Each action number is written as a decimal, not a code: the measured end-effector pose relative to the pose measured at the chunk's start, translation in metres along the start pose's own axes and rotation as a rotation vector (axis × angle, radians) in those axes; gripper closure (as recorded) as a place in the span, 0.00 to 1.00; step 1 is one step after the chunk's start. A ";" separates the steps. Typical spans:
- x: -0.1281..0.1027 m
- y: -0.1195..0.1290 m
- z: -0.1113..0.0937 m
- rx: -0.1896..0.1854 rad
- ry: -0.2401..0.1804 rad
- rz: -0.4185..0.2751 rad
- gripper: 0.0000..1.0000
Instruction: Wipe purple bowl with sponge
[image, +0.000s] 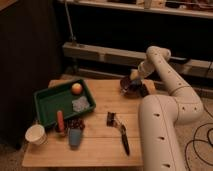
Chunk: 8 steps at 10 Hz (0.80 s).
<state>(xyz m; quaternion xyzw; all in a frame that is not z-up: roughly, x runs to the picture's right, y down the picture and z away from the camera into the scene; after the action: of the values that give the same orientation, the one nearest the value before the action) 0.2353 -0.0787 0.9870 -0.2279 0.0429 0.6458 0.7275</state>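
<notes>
I count one purple bowl (129, 88), at about 1 o'clock on the desk (100, 149), near its far right corner. It sits upright with its mouth facing up. Being round, it has no long axis. The claw (134, 80) hangs right over the bowl's far rim, at the end of the white arm (166, 70), which bends in from 3 o'clock. I cannot tell whether the claw is spread or pressed together. A single pale yellow bit at its tip looks like the sponge (133, 74); it is too small for me to read which way it lies.

There are two cups: a white cup (36, 134) at 8 o'clock and a blue cup (75, 136) at 7 o'clock. A red upright object (60, 120) stands between them. One green tray (42, 98) at 9 o'clock holds one orange fruit (76, 88) and one grey wad (80, 104). One small black block (111, 118) lies near the desk's middle, and one dark-handled knife (124, 144) runs from it toward 5 o'clock. Another dark block (144, 90) sits just beside the bowl at its 3 o'clock. The arm's bulk covers the desk's right edge.
</notes>
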 end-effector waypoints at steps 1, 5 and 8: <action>0.000 0.000 0.000 0.000 0.000 0.000 1.00; 0.000 -0.001 0.000 0.001 0.000 0.001 1.00; 0.003 0.019 0.016 -0.050 0.009 -0.012 1.00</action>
<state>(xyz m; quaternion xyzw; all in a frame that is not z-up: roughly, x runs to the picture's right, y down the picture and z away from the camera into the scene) 0.2140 -0.0690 0.9951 -0.2489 0.0288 0.6413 0.7252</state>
